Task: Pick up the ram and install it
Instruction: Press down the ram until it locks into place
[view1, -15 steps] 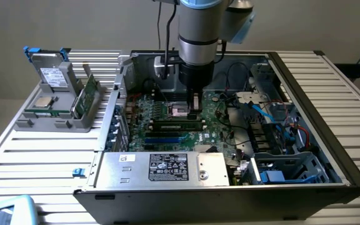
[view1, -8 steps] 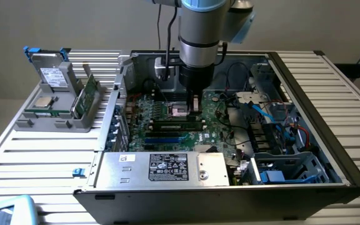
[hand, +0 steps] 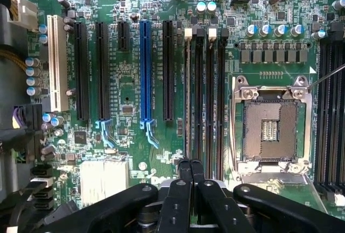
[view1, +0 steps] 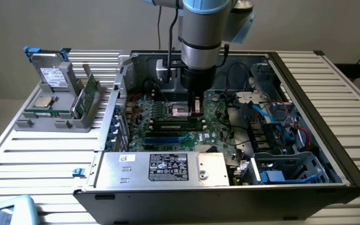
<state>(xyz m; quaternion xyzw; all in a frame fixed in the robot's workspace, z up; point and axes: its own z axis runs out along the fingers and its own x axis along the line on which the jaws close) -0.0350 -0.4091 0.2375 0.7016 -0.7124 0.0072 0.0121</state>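
the gripper [hand: 191,169], fingers clenched together on nothing, hovers over the motherboard [hand: 129,90] beside the black slots [hand: 207,93]. the ram [view1: 90,95] stands in one of the black slots, under the gripper.

**Layout: open computer case on slatted table**

The computer case [view1: 230,140] lies open on the slatted table [view1: 36,154]. The motherboard [view1: 167,119] sits in its floor; the power supply [view1: 161,166] stands in front of it, drive bays [view1: 286,164] toward the exterior view's right. A parts holder [view1: 58,101] stands on the table at the exterior view's left, with a green card upright in it. The gripper [hand: 191,169] hangs over the motherboard's memory slots [hand: 207,98], beside the processor socket [hand: 269,128].
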